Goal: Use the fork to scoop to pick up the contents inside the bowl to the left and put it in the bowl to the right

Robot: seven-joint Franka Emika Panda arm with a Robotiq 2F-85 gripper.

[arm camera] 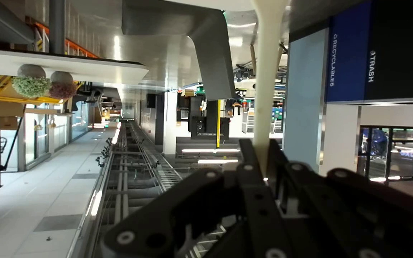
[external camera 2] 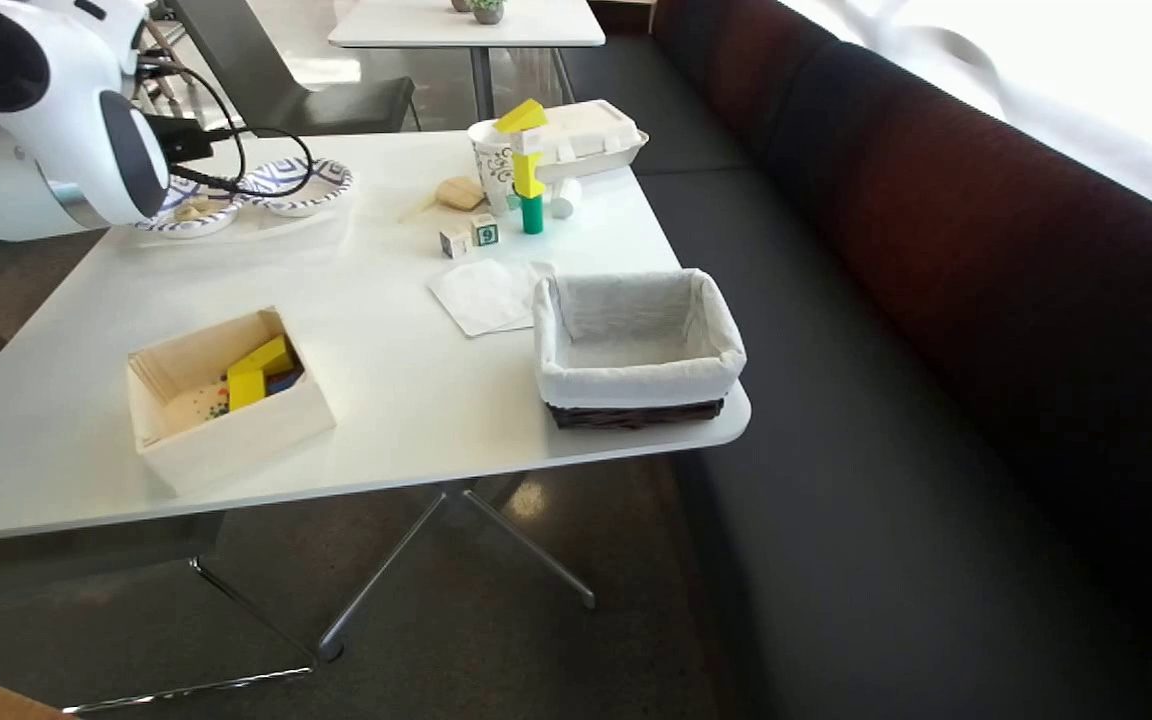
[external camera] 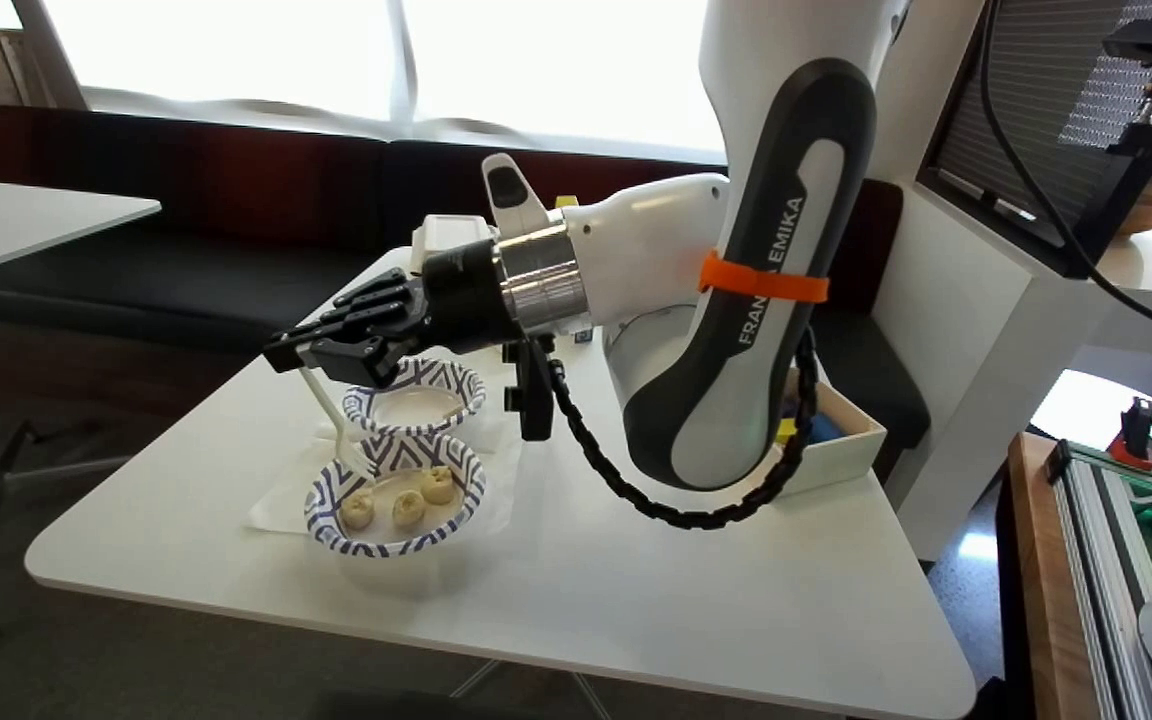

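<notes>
The tool (arm camera: 261, 148) is clamped on the handle of a pale fork (external camera: 324, 402), pressing it from both sides in the wrist view. In an exterior view the fork slants downward, its head showing against the inner wall of a blue-and-white patterned bowl (external camera: 386, 547); whether they touch cannot be told. In that bowl sit three pale beige lumpy pieces (external camera: 409, 508), near the fork's head, and a matching bowl (external camera: 411, 405) stands just beside. Elsewhere on the white desk (external camera: 636, 600) are a wooden box (external camera 2: 246, 440) holding yellow blocks (external camera 2: 246, 388), a cloth-lined basket (external camera 2: 636, 385) and a stacked-block tower (external camera 2: 528, 178)
</notes>
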